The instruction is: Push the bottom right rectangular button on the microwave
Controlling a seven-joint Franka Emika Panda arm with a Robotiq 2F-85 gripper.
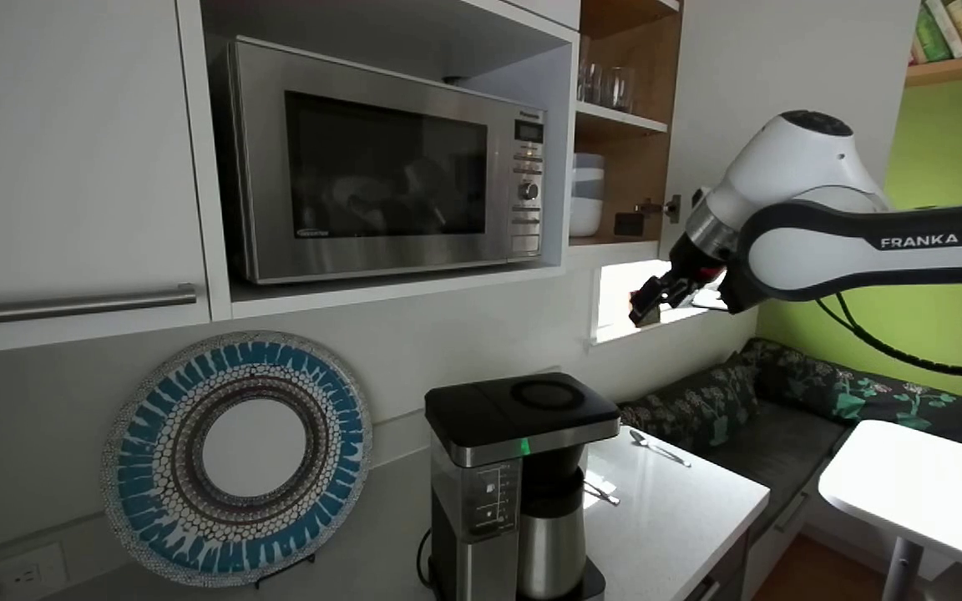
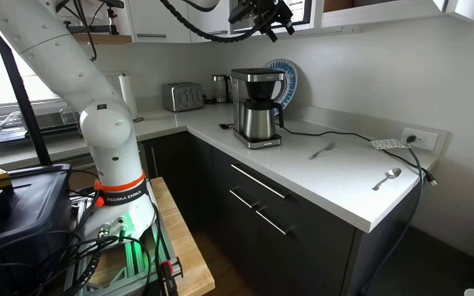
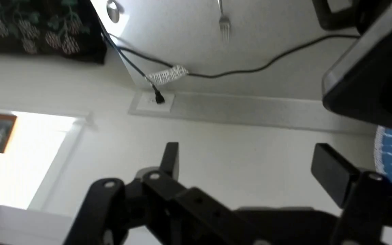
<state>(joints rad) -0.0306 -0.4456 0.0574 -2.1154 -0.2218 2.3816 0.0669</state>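
Though small, button [image 1: 524, 244]: exterior view only

microwave [image 1: 387, 164]: bottom right button [image 1: 524, 244] too small to read.

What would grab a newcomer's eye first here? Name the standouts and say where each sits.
A newcomer's eye would likely go first to the white robot arm, large in the left part of an exterior view, its open gripper in mid-air, apart from the microwave. The big blue-patterned plate comes next, propped up lower than the microwave. Third is the black-and-steel coffee maker on the pale counter.
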